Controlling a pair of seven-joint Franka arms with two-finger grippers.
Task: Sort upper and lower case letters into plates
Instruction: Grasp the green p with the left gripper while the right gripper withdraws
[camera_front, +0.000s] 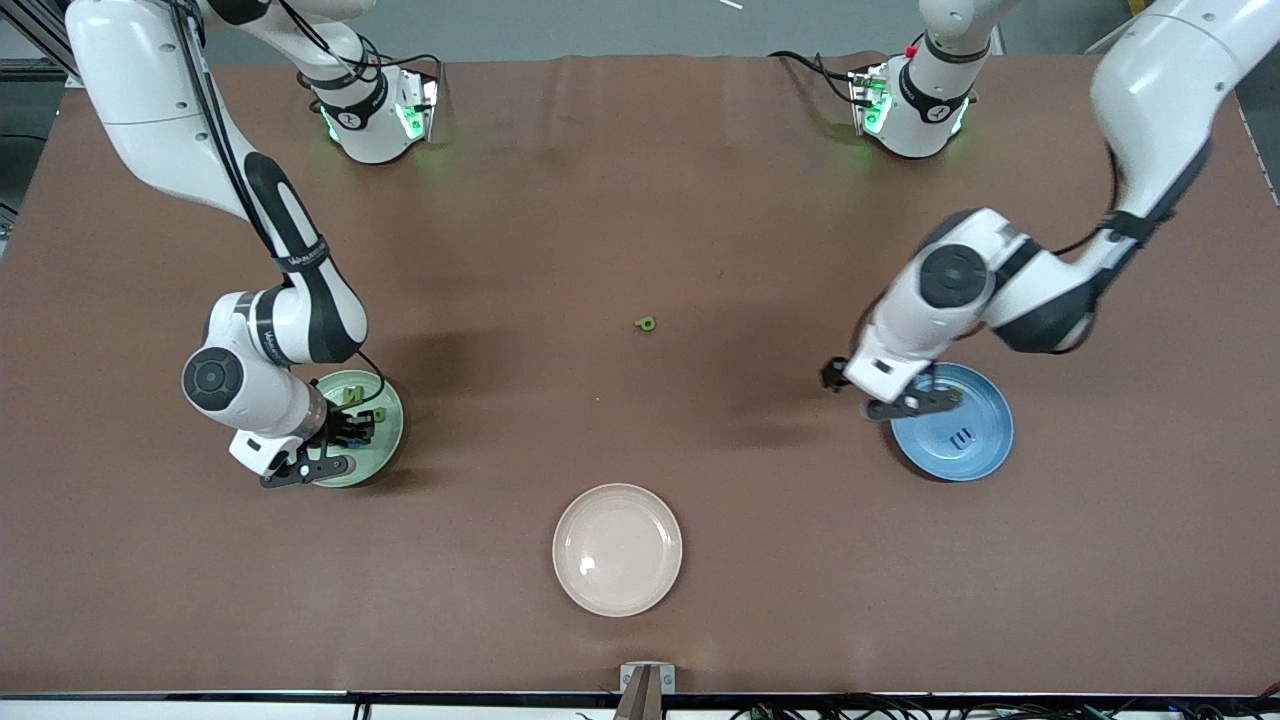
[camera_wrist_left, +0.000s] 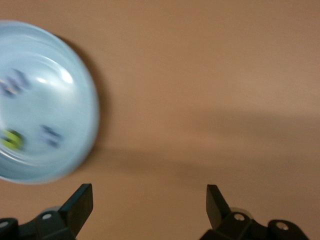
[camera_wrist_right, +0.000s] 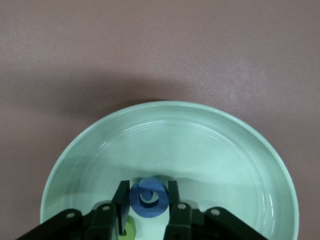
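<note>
My right gripper (camera_wrist_right: 147, 191) is shut on a blue rounded letter (camera_wrist_right: 150, 204) low over the mint green plate (camera_wrist_right: 210, 150). A green letter (camera_wrist_right: 129, 231) lies in that plate under the fingers. In the front view this gripper (camera_front: 347, 435) hangs over the mint plate (camera_front: 397, 432) at the right arm's end of the table. My left gripper (camera_wrist_left: 148, 200) is open and holds nothing, over bare table beside the sky blue plate (camera_wrist_left: 55, 110), which holds dark letters (camera_wrist_left: 50, 136) and a green one (camera_wrist_left: 11, 140). A small green letter (camera_front: 646, 323) lies alone mid-table.
A cream-beige plate (camera_front: 617, 549) with nothing in it sits nearest the front camera, at the table's middle. The sky blue plate (camera_front: 975, 460) lies at the left arm's end, with my left gripper (camera_front: 915, 402) at its edge. Brown tabletop spreads between the plates.
</note>
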